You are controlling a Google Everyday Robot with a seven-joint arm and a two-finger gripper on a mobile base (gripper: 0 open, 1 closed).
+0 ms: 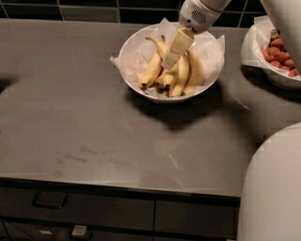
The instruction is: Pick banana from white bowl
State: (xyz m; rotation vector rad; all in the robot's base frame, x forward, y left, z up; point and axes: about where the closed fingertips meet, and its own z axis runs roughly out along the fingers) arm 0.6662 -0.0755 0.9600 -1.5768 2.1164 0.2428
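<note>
Table (70, 117): dark grey top, fills most of the frame. Drawer fronts (113, 212) run along the bottom edge, dark tiled wall (94, 9) along the top.
Robot's white body (273, 188): big rounded mass in the lower right corner, in front of the table edge.
White bowl (162, 99): upper centre on the table, lined with crinkled paper (136, 54) whose corners poke out over the rim.
Second bowl (254, 61): upper right, cut off by the frame edge, also paper-lined, holds red fruit (280, 56). Close beside the white bowl.
Arm (197, 14): comes in from the top edge, right above the white bowl.
Hand (167, 65): cream-coloured, angled down-left into the white bowl, tip at the bunch.
The banana (168, 77): inside the white bowl, just below the hand's tip, lying among the other bananas (195, 70), all yellow, dark ends toward the lower left.
Hand state: can't tell, nor whether it has a hold on the banana.
</note>
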